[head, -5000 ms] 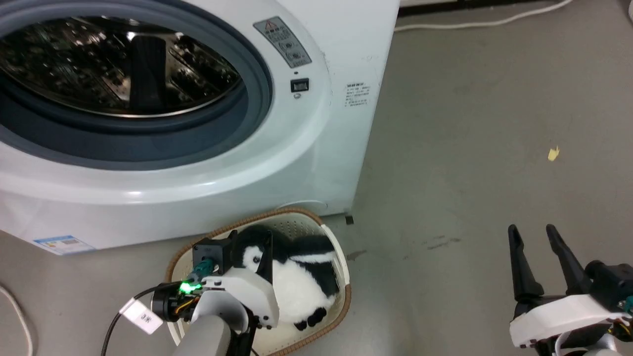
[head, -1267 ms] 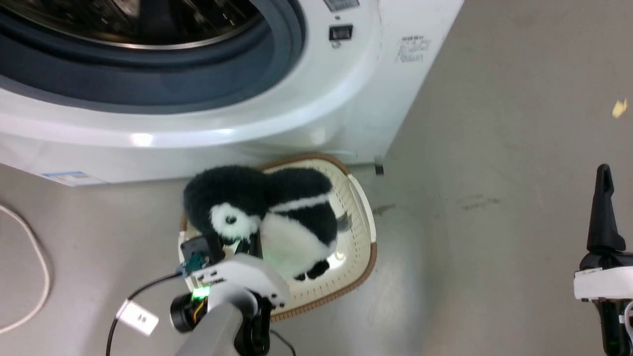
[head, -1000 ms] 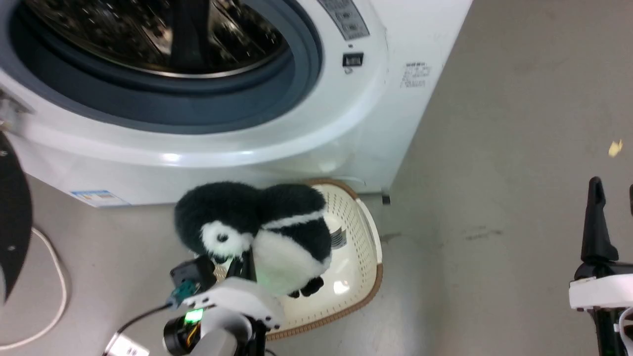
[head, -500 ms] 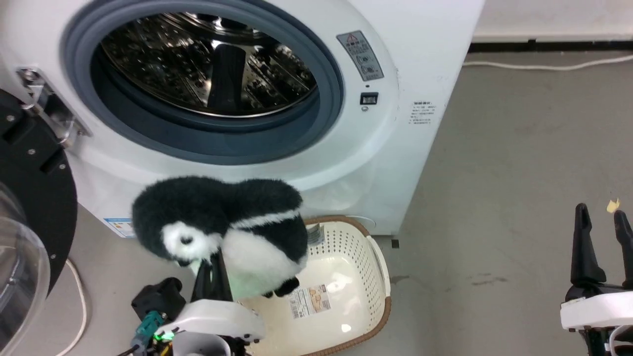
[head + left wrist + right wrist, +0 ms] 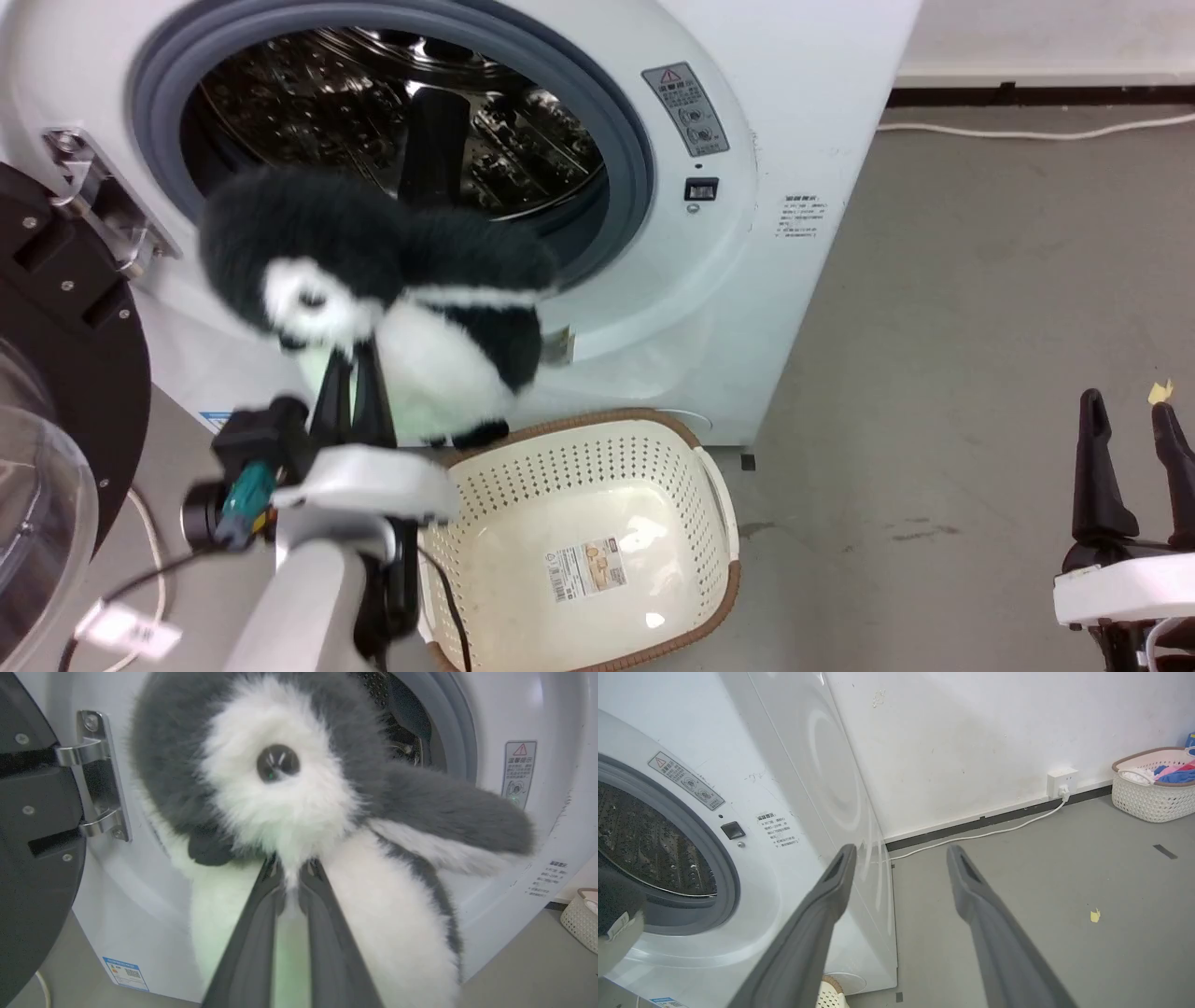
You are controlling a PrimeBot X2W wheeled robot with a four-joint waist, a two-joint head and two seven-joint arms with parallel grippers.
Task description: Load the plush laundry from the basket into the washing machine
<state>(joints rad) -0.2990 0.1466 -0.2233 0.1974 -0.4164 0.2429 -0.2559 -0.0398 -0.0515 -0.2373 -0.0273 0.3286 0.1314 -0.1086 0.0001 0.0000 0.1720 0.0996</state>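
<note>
Roughly halfway: the plush laundry (image 5: 411, 308) is out of the basket (image 5: 560, 467), pinched in the left jaws at the washing machine (image 5: 747, 308) mouth, not inside yet, right jaws spread wide.

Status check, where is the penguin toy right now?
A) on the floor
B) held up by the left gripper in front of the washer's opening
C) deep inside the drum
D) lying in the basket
B: the fingers of the left gripper pinch the penguin toy, which hangs before the washer opening, above the basket.
</note>
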